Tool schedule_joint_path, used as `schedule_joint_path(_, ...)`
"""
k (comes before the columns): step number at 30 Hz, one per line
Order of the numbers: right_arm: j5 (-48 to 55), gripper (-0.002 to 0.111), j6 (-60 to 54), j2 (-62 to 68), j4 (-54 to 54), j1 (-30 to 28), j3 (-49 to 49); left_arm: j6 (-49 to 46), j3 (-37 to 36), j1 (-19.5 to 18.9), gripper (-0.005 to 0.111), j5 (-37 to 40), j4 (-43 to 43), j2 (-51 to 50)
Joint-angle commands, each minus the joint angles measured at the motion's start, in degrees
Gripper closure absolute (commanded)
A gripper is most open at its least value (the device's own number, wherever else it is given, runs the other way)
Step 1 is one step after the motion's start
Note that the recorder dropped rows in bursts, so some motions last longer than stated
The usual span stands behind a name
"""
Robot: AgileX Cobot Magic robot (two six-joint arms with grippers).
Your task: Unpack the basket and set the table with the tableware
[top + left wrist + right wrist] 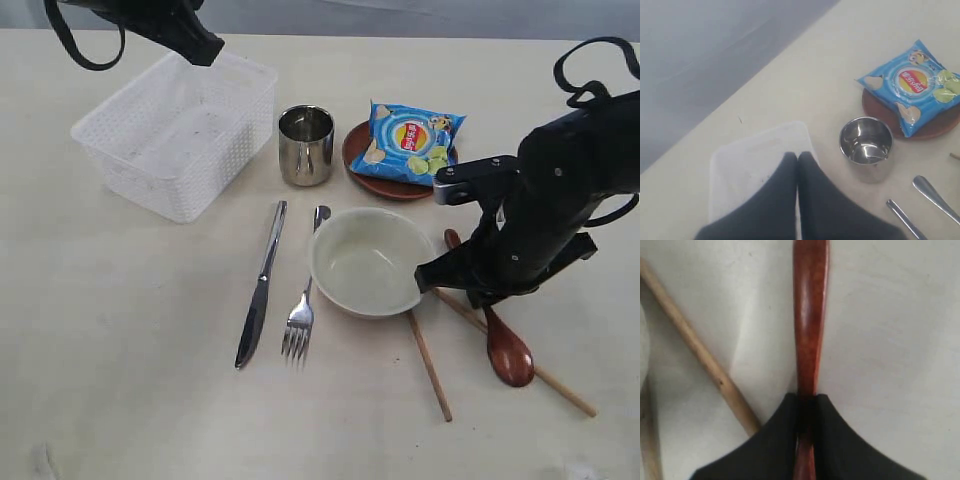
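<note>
Spoon (810,315) handle | clamped between right gripper (807,399) jaws | flat on table (890,340)

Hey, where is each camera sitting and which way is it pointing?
Exterior: high, angled down on the table; both black arms show.
Left wrist: above the basket, looking down past the shut left gripper toward the steel cup.
Right wrist: low, looking down the wooden spoon pinched in the right gripper.
Shared: exterior and left wrist both show basket and steel cup.
</note>
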State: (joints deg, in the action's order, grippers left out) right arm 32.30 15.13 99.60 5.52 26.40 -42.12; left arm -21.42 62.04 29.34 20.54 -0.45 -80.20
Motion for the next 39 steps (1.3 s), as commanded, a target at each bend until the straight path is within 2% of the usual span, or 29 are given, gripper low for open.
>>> schedule_joint_path(1,1.4,0.109,0.28,-0.41,0.95,-0.28,0.15,0.42,-0.33,-0.14,0.107,-0.51,-0.41,0.57)
schedule_joint_path(8,4.39,0.109,5.21,-8.09,7.28,-0.28,-0.09,0.42,-0.33,-0.14,0.107,-0.51,-0.41,0.57)
schedule_joint_path(13,8.05,0.109,8.11,-7.96,11.3,-0.86,-4.4,0.42,-0.33,-0.14,0.107,-0.51,-0.41,0.57)
schedule_joint_path(19,8.03,0.109,9.65,-2.53,10.44,-5.0,-8.88,0.42,-0.33,-0.14,0.107,0.0,-0.41,0.57)
schedule_joint_path(26,5.76,0.108,9.93,3.22,9.47,-5.15,-8.99,0.42,-0.33,-0.14,0.107,-0.12,-0.41,0.57)
schedule_joint_path(37,5.52,0.108,8.99,3.46,6.72,-5.15,-8.99,0.42,-0.33,-0.14,0.107,0.01,-0.41,0.45)
schedule_joint_path(39,5.52,0.104,8.11,3.46,5.98,-5.15,-8.99,0.42,-0.33,-0.14,0.107,0.23,-0.41,0.35)
